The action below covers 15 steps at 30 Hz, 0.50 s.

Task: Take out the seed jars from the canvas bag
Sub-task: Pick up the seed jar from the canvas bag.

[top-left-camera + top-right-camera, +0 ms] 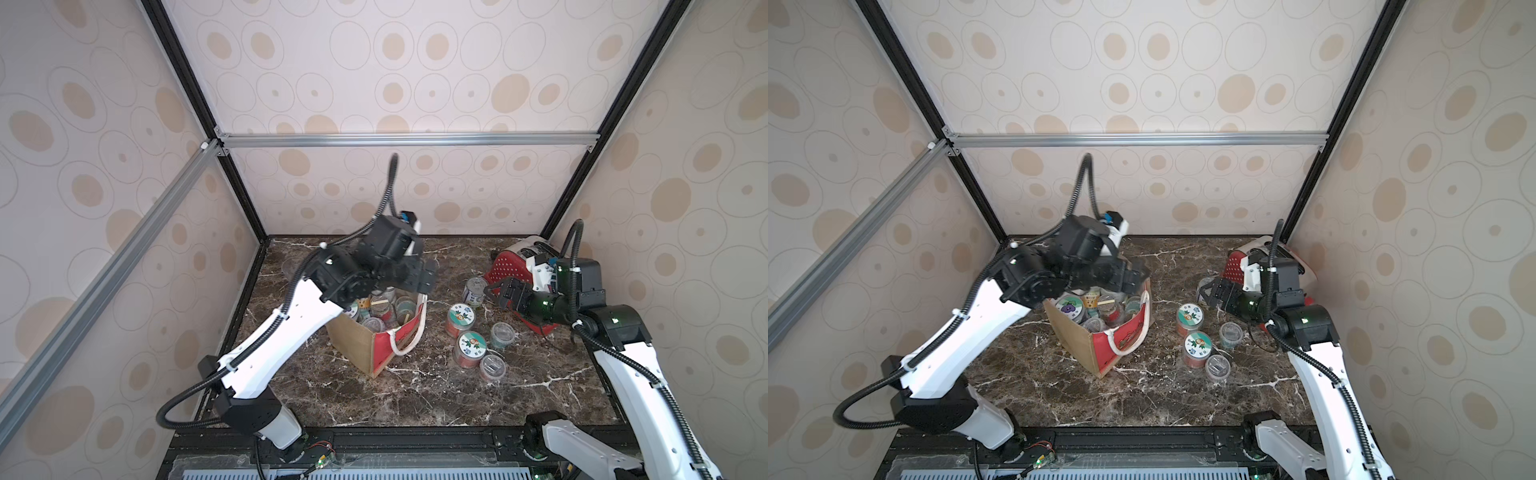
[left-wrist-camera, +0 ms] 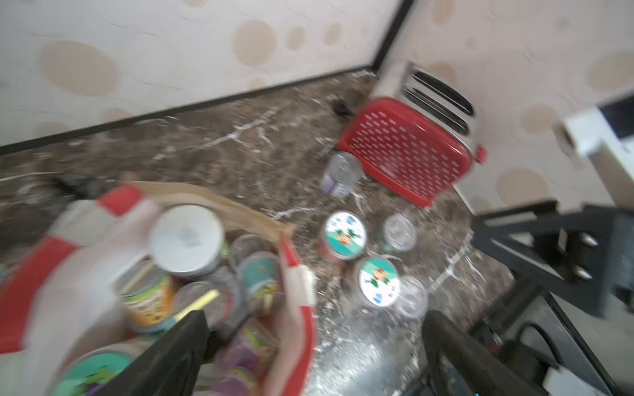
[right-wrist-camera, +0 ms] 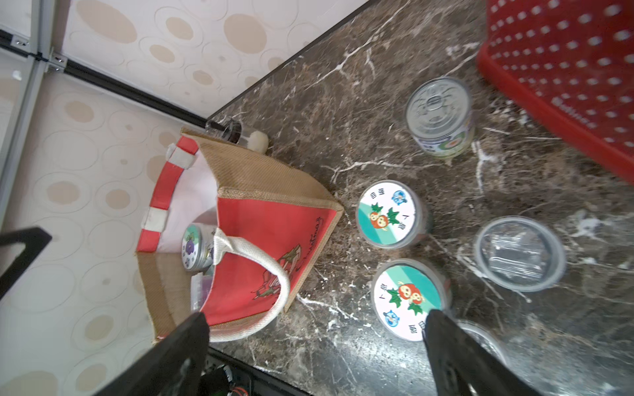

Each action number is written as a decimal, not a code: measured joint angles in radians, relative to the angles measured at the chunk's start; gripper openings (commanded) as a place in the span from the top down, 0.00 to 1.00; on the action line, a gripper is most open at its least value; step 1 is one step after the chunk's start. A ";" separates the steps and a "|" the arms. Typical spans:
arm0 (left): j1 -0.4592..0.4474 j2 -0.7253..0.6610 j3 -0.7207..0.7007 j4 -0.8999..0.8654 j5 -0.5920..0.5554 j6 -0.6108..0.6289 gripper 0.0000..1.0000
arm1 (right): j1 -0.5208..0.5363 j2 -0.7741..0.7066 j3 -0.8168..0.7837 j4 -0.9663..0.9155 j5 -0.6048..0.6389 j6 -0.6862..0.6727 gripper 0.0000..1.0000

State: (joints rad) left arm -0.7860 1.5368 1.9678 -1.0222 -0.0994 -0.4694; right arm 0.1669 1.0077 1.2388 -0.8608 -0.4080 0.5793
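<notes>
Five jars point(image 1: 460, 318) out on table point(image 1: 415, 399), right of bag point(image 1: 357, 345); many more inside. Left gripper point(image 1: 427, 277) over bag mouth, jaws wide, empty. Right gripper point(image 1: 494, 293) wide, empty, by toaster point(image 1: 509, 266). Best: descend straight onto white-lidded jar point(image 2: 187, 238), pinch sides, clear of rope handle point(image 1: 409, 345).

The left arm point(image 1: 270, 340) and right arm point(image 1: 619, 374) have white shells over black joints, with ribbed black cables point(image 1: 387, 195) zip-tied alongside. Small green lights apparently dot the right arm's joints.

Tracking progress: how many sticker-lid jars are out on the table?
2, both between the canvas bag and the toaster: farther jar, nearer jar. The right arm may hide more.
</notes>
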 measured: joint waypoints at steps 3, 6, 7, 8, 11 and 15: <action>0.178 -0.059 -0.091 -0.003 -0.027 0.038 0.02 | 0.086 0.053 0.029 0.013 -0.015 -0.003 0.00; 0.306 -0.068 -0.165 -0.006 -0.031 0.069 0.02 | 0.223 0.144 0.123 0.010 -0.006 -0.023 0.00; 0.333 -0.066 -0.185 -0.002 -0.032 0.076 0.02 | 0.266 0.177 0.161 0.007 0.000 -0.030 0.00; 0.360 -0.064 -0.210 0.003 -0.030 0.083 0.02 | 0.314 0.217 0.209 0.005 0.010 -0.041 0.00; 0.415 -0.061 -0.282 0.035 -0.021 0.097 0.02 | 0.445 0.335 0.345 -0.010 0.052 -0.074 0.00; 0.458 -0.066 -0.375 0.086 -0.003 0.100 0.02 | 0.574 0.511 0.517 -0.046 0.124 -0.114 0.00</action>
State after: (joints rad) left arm -0.3279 1.4704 1.5925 -0.9360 -0.1024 -0.3691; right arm 0.7410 1.5185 1.7561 -0.9070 -0.2836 0.4652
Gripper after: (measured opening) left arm 0.983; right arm 0.998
